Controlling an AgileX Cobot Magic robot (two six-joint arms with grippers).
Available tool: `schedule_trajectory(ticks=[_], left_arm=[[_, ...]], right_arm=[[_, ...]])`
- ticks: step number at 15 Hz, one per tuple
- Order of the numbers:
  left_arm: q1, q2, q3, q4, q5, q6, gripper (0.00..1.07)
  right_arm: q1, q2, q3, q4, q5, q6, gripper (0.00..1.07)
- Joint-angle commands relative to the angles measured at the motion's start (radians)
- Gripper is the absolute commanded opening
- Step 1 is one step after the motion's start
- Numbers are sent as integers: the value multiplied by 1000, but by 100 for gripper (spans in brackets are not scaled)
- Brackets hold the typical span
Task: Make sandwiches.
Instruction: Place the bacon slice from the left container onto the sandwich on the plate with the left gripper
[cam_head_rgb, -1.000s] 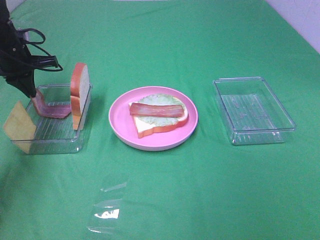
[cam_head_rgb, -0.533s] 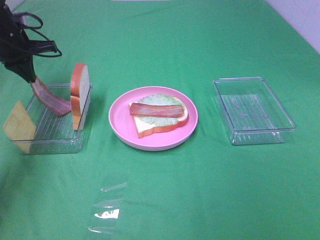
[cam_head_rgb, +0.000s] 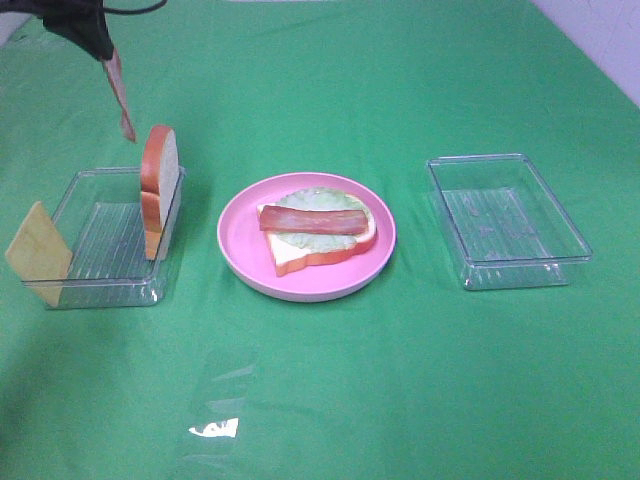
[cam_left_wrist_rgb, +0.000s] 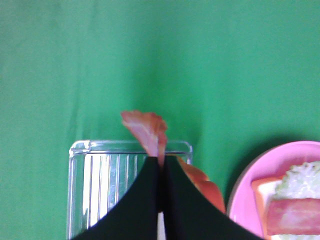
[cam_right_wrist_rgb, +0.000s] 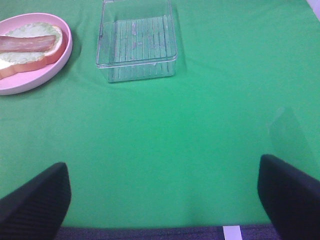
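Exterior high view: your left gripper (cam_head_rgb: 100, 42) pinches one end of a bacon strip (cam_head_rgb: 119, 98), which hangs free above the far end of the left tray (cam_head_rgb: 100, 290). It is clear of the upright bread (cam_head_rgb: 158, 185) and of the cheese (cam_head_rgb: 38, 250) leaning at the tray's near corner. The plate (cam_head_rgb: 300, 285) carries a bread base (cam_head_rgb: 300, 258), lettuce (cam_head_rgb: 320, 197) and one bacon (cam_head_rgb: 312, 220). Carry the strip across high. Then lower it so the loose end lands first, just beside that bacon and parallel to it.

Left wrist view: the jaws are pressed together on the strip (cam_left_wrist_rgb: 145, 127), with the tray's rim (cam_left_wrist_rgb: 100, 146) beneath. Release only once the strip lies flat.

Right wrist view: your right gripper (cam_right_wrist_rgb: 162, 197) is spread wide and empty over the counter (cam_right_wrist_rgb: 200, 125), well short of the right tray (cam_right_wrist_rgb: 137, 64). It need not move for this step.
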Motion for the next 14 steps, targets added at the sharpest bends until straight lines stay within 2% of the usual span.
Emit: schedule_trajectory(ticks=[1,3,4,7,11,14], left_arm=[[-29,-38,-59,-11,49,-6,0],[-48,-56,-72,-12,51,-6,0],[-82,-77,-72,-19,39,-6,0],[-132,-74,-72,-74,39,6,0],[-225,-73,-72,-193,-6,50,0],[-324,-70,-71,-213,-65,71,0]], right_arm=[[-1,-29,2,-1,-4,-1,98],[-1,-29,2,-1,-4,-1,98],[-1,-29,2,-1,-4,-1,98],[-1,-29,2,-1,-4,-1,98],[-1,-29,2,-1,-4,-1,98],[-1,-29,2,-1,-4,-1,98]])
